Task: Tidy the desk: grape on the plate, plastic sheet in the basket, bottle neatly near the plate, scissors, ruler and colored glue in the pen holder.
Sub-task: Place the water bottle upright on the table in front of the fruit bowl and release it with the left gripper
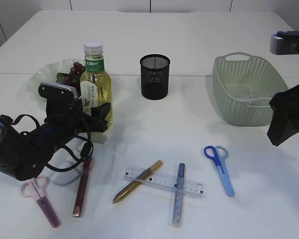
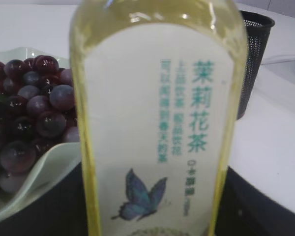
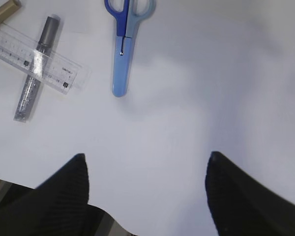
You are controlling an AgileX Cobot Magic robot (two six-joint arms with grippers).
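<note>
The left gripper (image 1: 92, 122) hides the bottle's (image 1: 95, 84) base. In the left wrist view, frame edges cut off its cap and bottom. The bottle conceals part of the plate (image 1: 45, 74); the right gripper's (image 3: 146, 164) body runs off-frame.

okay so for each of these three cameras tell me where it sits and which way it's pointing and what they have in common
Exterior view: in front of the white table, slanting down; both dark arms show, the left gripper at the yellow-green tea bottle.
Left wrist view: low on the left arm, facing the bottle's label close up; dark finger edges flank it.
Right wrist view: above the table, looking down; the right gripper has its black fingers apart, empty.
Shared: bottle, purple grapes; blue-handled scissors, clear plastic ruler.
</note>
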